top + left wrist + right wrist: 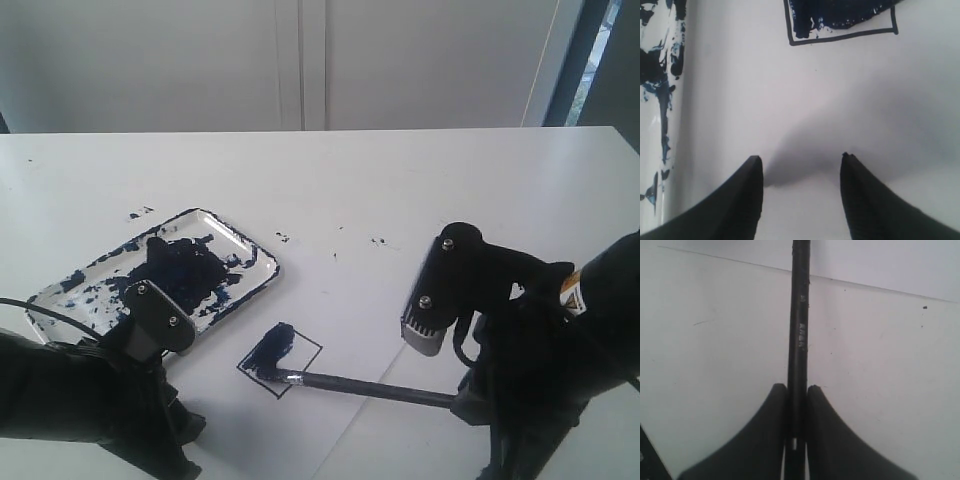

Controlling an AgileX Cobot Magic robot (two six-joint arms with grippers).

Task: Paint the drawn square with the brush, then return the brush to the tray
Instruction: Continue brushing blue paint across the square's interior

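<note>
The drawn square [281, 360] lies on white paper right of the tray [255, 250], partly filled with dark blue paint; its near corner [840, 22] shows in the left wrist view. The brush [370, 386] lies low and nearly level, its bristle tip touching the square's near-left part. My right gripper [465, 402] is shut on the black handle [799, 330] near its back end. My left gripper [801, 160] stands open over bare paper, near the tray's front corner, with nothing between its fingers.
The paper sheet's edge [350, 425] runs diagonally under the brush. Small dark paint specks [378, 242] dot the table behind the square. The tray's paint-smeared side [660, 90] shows close beside the left gripper.
</note>
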